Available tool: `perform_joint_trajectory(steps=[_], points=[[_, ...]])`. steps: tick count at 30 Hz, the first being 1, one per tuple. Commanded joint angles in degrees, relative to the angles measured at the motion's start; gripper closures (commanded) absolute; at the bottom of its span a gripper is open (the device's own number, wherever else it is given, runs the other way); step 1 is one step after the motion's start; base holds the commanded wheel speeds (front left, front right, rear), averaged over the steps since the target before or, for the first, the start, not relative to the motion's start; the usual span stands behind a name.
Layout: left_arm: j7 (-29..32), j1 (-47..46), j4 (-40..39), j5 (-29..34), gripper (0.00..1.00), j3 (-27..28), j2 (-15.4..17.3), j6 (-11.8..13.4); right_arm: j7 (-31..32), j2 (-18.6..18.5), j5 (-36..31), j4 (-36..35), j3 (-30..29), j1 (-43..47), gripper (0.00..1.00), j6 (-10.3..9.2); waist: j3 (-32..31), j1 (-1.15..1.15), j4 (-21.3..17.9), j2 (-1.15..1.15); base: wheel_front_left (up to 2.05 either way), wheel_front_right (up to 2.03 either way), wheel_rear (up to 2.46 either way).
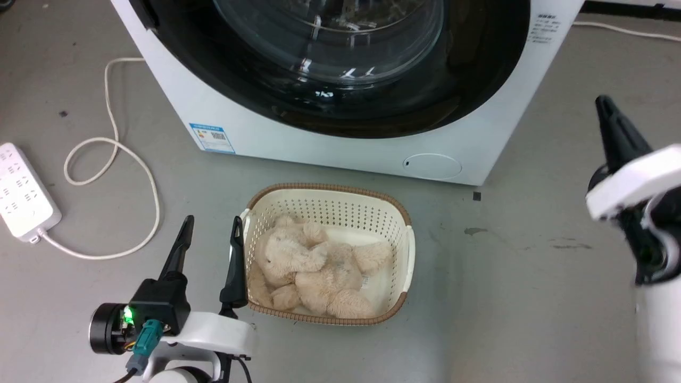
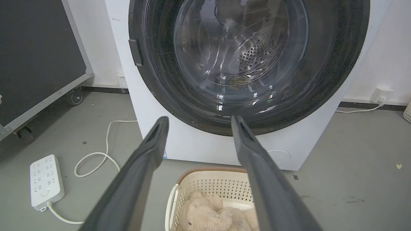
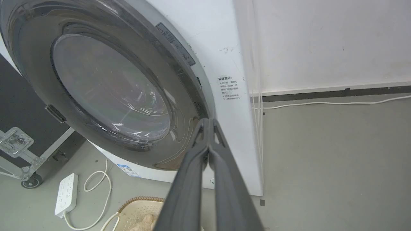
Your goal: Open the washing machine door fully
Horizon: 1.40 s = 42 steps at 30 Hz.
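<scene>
Both grippers hold nothing: left gripper (image 1: 212, 221), lower left, jaws spread wide; right gripper (image 3: 208, 121), jaws pressed together. Blue label (image 1: 212, 138) print is unreadable. Glossy black door (image 1: 468, 80) sits slightly ajar on the white washing machine (image 1: 319, 146), upper centre.

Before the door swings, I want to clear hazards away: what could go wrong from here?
1. The right hand is shut, its tips by the right rim of the washing machine door; on that glossy rim they may slip rather than catch.
2. The basket sits close before the washing machine; the opening door or an arm might bump it.
3. The open left hand is beside the basket's rim and could knock it.
</scene>
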Motion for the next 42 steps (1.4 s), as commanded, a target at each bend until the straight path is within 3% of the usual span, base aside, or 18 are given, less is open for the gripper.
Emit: perform_joint_trajectory(steps=[1, 8, 23, 42], points=[[-0.6, -0.9, -0.3, -0.4, 0.0, -0.2, 0.0, 0.3, 1.0, 0.4, 1.5, 1.4, -1.0, -2.6, 1.0, -0.01, 0.4, -0.01, 0.3, 0.0, 0.0, 0.0, 0.0], [-1.4, -1.5, -1.6, -0.9, 0.0, -0.7, 0.0, 0.4, 7.9, 1.1, 5.6, 9.9, -6.1, -11.6, 1.0, -0.01, 2.4, -0.01, 1.4, 0.0, 0.0, 0.0, 0.0], [-3.2, -2.8, -3.5, -2.4, 0.0, -2.6, 0.0, 1.5, 16.7, 0.1, 8.7, 28.5, -16.8, -32.5, 1.0, -0.02, 7.2, -0.01, 4.2, 0.0, 0.0, 0.0, 0.0], [-5.7, -4.4, -6.3, -3.9, 0.0, -5.1, 0.0, 2.8, 27.5, -3.1, 11.5, 47.7, -24.0, -52.6, 1.0, -0.03, 12.4, -0.01, 7.8, 0.0, 0.0, 0.0, 0.0]])
